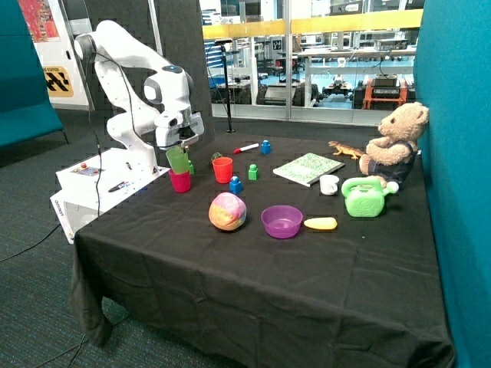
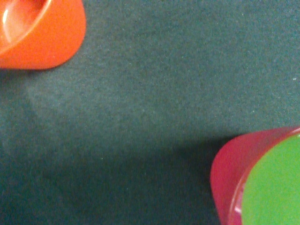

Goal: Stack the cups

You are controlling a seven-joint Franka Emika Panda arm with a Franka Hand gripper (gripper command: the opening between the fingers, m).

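**Three cups, one held over another**

We count three cups; the gripper (image 1: 181, 146) holds the green cup (image 1: 179, 160) tilted, its base just inside the pink cup (image 1: 180, 181) near the table's edge beside the robot; the fingers are closed on the green cup's rim. The red cup (image 1: 222, 169) stands upright, apart on the black cloth (image 1: 253, 268). Further along we see two blue blocks, one green block (image 1: 252, 172), one multicoloured ball (image 1: 227, 211), one purple bowl (image 1: 281, 221), one white mug (image 1: 329, 185), one teddy bear (image 1: 395, 146).

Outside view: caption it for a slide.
Franka gripper holds the green cup just above the pink cup; red cup waits nearby.
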